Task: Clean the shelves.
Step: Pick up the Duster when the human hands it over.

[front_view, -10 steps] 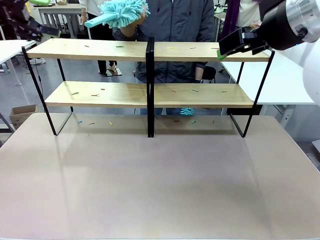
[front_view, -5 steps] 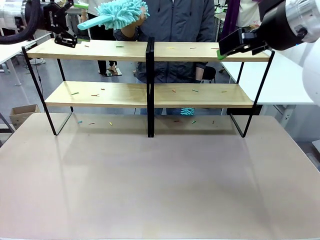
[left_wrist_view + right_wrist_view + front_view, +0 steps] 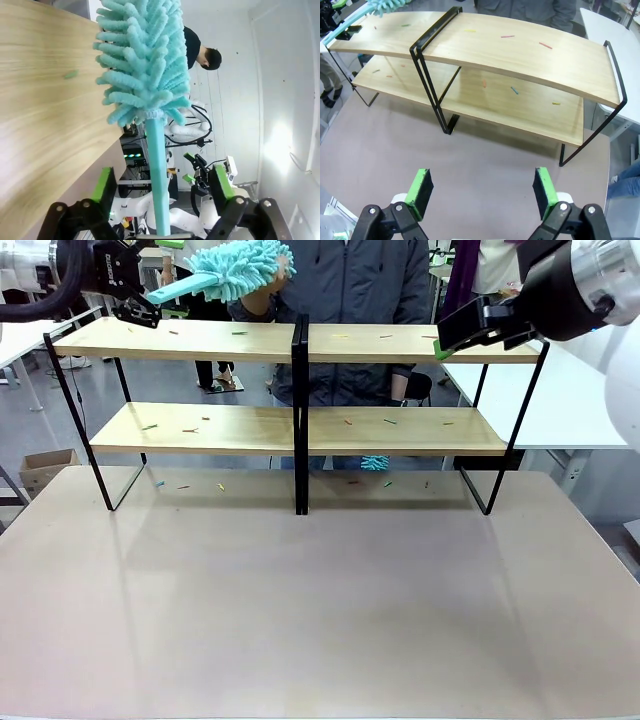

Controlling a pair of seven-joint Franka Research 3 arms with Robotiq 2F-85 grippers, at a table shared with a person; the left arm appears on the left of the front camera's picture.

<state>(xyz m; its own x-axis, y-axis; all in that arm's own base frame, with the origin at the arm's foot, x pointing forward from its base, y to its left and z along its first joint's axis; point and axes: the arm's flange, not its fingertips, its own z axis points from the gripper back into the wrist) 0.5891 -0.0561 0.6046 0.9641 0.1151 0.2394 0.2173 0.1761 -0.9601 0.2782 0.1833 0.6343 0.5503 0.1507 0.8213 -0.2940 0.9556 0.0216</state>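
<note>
at far left, the robot's left gripper (image 3: pixel 150 285) hangs above the left end of the shelves (image 3: pixel 230 340), its jaws spread on either side of the handle (image 3: pixel 180 285) of a teal fluffy duster (image 3: pixel 240 265). in the left wrist view the handle (image 3: pixel 156 175) runs straight up between the two green pads (image 3: pixel 105 187), which stand clear of it on both sides, so the left gripper (image 3: pixel 162 189) is open and grips nothing. the duster head (image 3: pixel 142 65) hangs over the light-wood top board (image 3: pixel 40 110).

a person's hand (image 3: pixel 268 280) holds the duster at its head end, on the far side of the rack. the person, in a grey jacket (image 3: pixel 350 290), stands behind the black centre post (image 3: pixel 299 400).

the shelves stand along the far part of the brown table (image 3: pixel 320 600), two long boards in a thin black frame. small coloured scraps (image 3: pixel 240 333) lie scattered on both boards and on the table under the rack. a small teal tuft (image 3: pixel 375 462) shows below the lower board, right of the post.

at right, the right gripper (image 3: pixel 445 340) hovers by the right end of the top board. its own wrist view looks down on the shelves (image 3: pixel 530 55) and table (image 3: pixel 470 165), with scraps (image 3: pixel 507 36) on the top board, and shows the right gripper (image 3: pixel 482 192) with its green pads (image 3: pixel 420 192) wide apart and empty.
</note>
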